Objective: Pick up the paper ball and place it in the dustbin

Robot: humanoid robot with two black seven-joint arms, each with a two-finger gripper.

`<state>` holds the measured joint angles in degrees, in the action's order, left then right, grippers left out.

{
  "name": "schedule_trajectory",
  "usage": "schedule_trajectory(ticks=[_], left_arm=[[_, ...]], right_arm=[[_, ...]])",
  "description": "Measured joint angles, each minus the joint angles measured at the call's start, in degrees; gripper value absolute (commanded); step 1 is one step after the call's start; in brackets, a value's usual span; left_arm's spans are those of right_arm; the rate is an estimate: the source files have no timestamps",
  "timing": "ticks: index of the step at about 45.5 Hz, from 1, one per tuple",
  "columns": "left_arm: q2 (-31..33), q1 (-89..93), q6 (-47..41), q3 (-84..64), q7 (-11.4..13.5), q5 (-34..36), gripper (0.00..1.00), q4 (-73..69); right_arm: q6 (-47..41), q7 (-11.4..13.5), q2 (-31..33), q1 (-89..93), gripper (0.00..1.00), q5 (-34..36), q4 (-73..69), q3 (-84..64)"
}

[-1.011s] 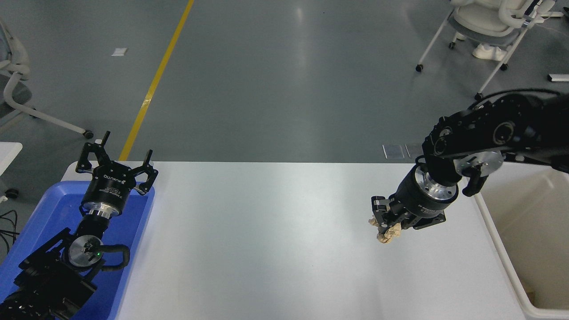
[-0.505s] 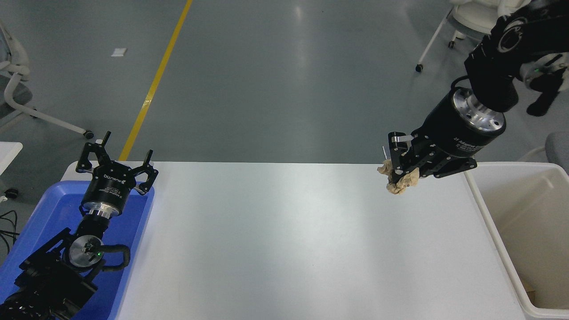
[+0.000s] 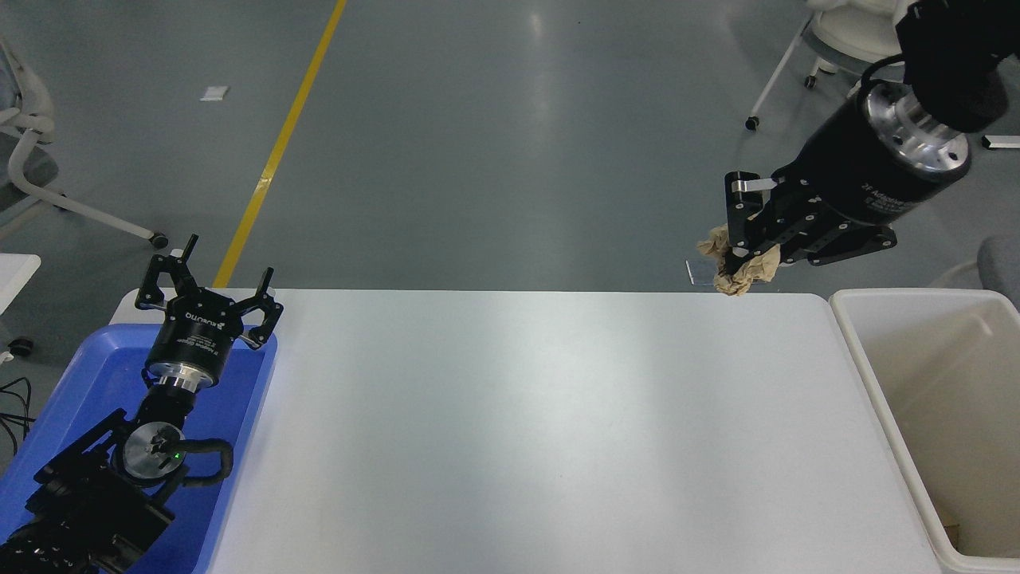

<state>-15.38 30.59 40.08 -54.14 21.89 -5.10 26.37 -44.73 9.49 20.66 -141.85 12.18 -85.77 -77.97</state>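
Note:
My right gripper (image 3: 737, 251) hangs high above the table's far right corner, shut on the paper ball (image 3: 749, 271), a wrinkled tan wad that sticks out below its fingers. The dustbin (image 3: 865, 375), a deep off-white bin, stands just past the table's right edge, to the right of and below the held ball. My left arm is parked at the lower left, with its gripper (image 3: 213, 277) open over the far end of a blue tray.
The shallow blue tray (image 3: 239, 414) lies at the table's left edge under my left arm. White chairs (image 3: 857, 40) stand on the grey floor beyond the table at the top right and far left. A yellow line (image 3: 279, 147) runs across the floor.
My right arm has lifted the paper ball well off the table and carried it up and to the right, toward the dustbin. The left arm has not moved.

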Motion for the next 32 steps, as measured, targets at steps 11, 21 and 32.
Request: schedule_trajectory(ticks=[11, 21, 32], left_arm=[[0.00, -0.02, 0.00, 0.00, 0.00, 0.01, 1.00, 0.00], [0.00, -0.08, 0.00, 0.00, 0.09, -0.01, 1.00, -0.02], [0.01, -0.14, 0.00, -0.06, 0.24, -0.11, 1.00, 0.01]], right_arm=[[6.30, 0.02, 9.63, 9.17, 0.00, 0.21, 5.93, -8.08], [13.99, -0.06, 16.28, 27.53, 0.00, 0.51, 20.31, -6.33], [23.51, -0.14, 18.35, 57.57, 0.00, 0.31, 43.98, 9.81]])
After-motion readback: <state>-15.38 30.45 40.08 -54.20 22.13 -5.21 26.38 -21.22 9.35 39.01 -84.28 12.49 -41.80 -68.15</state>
